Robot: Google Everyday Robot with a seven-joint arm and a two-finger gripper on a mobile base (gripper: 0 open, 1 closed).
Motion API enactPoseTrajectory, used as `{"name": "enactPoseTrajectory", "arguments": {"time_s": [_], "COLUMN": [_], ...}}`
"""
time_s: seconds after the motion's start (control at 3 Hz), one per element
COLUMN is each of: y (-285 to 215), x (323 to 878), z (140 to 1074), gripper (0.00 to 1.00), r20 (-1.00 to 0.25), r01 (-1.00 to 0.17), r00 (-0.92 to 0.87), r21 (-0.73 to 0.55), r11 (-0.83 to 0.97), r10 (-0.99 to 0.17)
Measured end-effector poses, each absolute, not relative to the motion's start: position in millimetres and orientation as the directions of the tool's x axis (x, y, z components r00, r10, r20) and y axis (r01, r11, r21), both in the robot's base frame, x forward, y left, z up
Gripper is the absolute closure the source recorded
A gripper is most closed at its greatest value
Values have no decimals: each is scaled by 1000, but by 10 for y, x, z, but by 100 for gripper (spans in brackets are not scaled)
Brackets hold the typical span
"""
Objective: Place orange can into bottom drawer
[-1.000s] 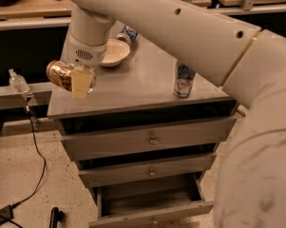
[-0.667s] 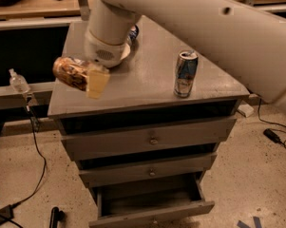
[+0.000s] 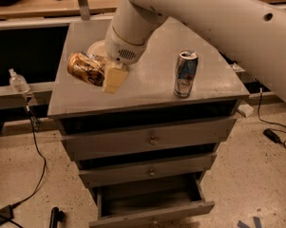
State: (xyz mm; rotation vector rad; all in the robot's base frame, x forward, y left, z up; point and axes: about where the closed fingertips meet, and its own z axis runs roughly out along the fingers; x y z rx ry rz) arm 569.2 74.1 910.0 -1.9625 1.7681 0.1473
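Closest to me, low down, the bottom drawer [image 3: 147, 213] stands pulled out; its inside is in shadow and its front is cut off by the lower edge, so I cannot tell what lies in it. Above it the two wider drawers [image 3: 152, 146] stand slightly open. On the grey desk [image 3: 152, 91] a blue-and-silver can [image 3: 185, 74] stands upright near the right front corner. Over the left part of the desk the gripper [image 3: 100, 74] is clamped on the orange can [image 3: 84, 67], which lies tilted on its side in the air, well above the drawer. One cream finger [image 3: 115, 79] presses its near end, and the other is hidden behind it. A moment ago the can hung out by the desk's left edge; it has since come a little inward. Behind the gripper, a pale plate [image 3: 96, 48] is mostly covered by the arm [image 3: 218, 18]. At the far left, a clear bottle [image 3: 19, 82] stands lower down.
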Motion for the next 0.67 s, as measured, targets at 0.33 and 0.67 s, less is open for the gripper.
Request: {"name": "enactPoseTrajectory", "arguments": {"time_s": [0.33,0.67], "y": [698,640], "x": [5549,5189], "z": [9053,8940], "gripper": [100,100], "r20": [-403,-424], "r01": [-953,-935], "r00": [206,303], "r21": [-289,-304], "r11": [-90,-181], "r10": [-892,-854]}}
